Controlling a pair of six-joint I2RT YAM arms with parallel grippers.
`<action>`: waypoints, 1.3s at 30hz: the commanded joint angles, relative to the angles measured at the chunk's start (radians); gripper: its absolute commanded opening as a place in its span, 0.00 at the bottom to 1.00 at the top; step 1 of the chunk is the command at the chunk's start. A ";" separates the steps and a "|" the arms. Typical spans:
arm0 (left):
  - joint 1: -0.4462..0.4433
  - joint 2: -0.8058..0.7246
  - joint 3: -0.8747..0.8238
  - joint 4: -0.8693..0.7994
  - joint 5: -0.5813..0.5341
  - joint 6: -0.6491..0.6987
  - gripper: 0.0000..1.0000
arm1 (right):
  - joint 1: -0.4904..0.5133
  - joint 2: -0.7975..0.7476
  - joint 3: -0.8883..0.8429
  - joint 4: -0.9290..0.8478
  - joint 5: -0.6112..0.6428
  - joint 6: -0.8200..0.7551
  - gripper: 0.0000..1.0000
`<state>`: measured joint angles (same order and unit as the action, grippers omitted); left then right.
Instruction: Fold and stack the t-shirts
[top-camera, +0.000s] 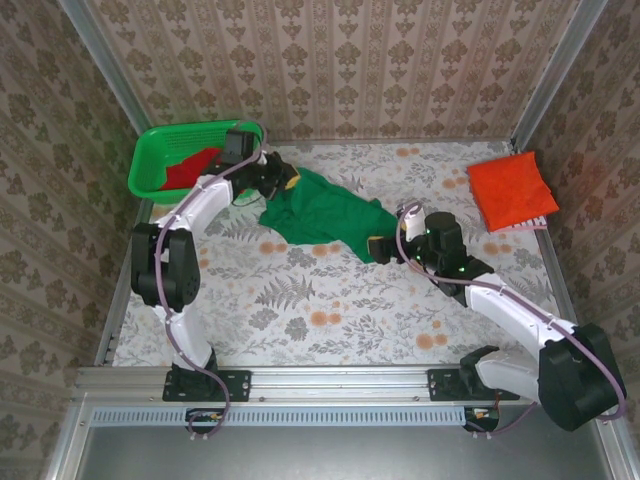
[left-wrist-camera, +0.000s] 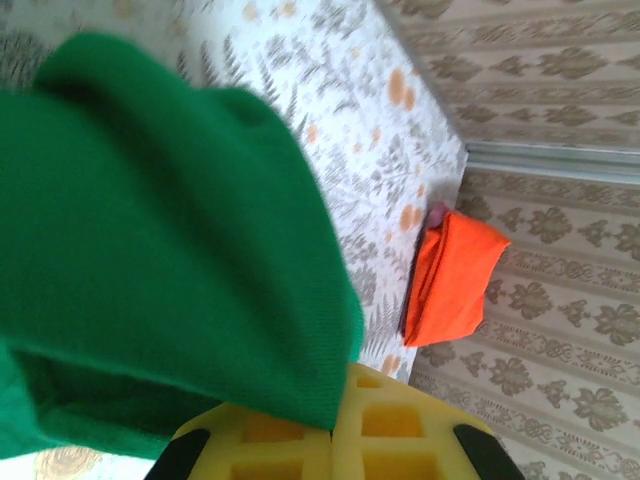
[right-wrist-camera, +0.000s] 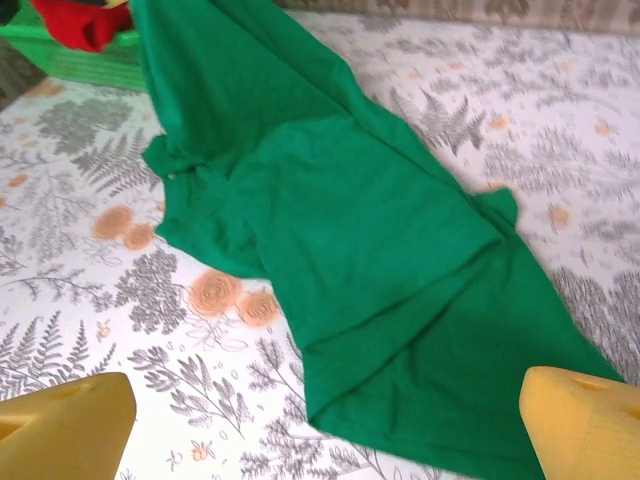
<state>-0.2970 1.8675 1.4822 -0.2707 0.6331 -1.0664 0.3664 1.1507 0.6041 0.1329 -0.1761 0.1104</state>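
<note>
Looking down from the top camera, we see the dark green cloth t-shirt (top-camera: 325, 215) lying rumpled on the flower-printed table (top-camera: 300, 300), stretched from far left to near right. The left gripper (top-camera: 272, 178) sits at the shirt's far-left end, just beside the bright green plastic lattice basket (top-camera: 150, 150), which holds the crumpled red cloth t-shirt (top-camera: 190, 172). The right gripper (top-camera: 383, 248) is at the shirt's near-right end. The orange-red cloth t-shirt (top-camera: 510, 190) lies folded in the far right corner, well apart from both grippers.

In the left wrist view, the left gripper (left-wrist-camera: 333, 440) has its yellow pads (left-wrist-camera: 390, 430) pressed together on a fold of the dark green cloth t-shirt (left-wrist-camera: 170, 230), which bulges over them. The orange-red cloth t-shirt (left-wrist-camera: 450, 290) lies beyond, at the table's edge by the wall.

In the right wrist view, the right gripper (right-wrist-camera: 320, 430) is spread wide, its yellow fingertips (right-wrist-camera: 60, 430) at the two lower corners. The dark green cloth t-shirt (right-wrist-camera: 350, 250) lies on the table below, one end between them. The basket (right-wrist-camera: 90, 60) and red cloth t-shirt (right-wrist-camera: 75, 20) sit in the upper left.
</note>
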 joint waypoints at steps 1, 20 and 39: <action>-0.011 -0.049 -0.062 0.082 0.036 -0.029 0.00 | -0.004 0.052 0.048 -0.091 0.042 0.054 1.00; -0.003 -0.104 -0.145 0.132 0.015 -0.087 0.00 | 0.156 0.687 0.421 -0.043 0.149 0.015 0.79; -0.002 -0.144 -0.099 0.085 -0.056 -0.049 0.00 | 0.077 0.381 0.367 -0.051 0.159 0.021 0.00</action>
<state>-0.3065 1.7695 1.3331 -0.1745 0.5900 -1.1400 0.4717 1.6176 0.9844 0.0780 -0.0177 0.1116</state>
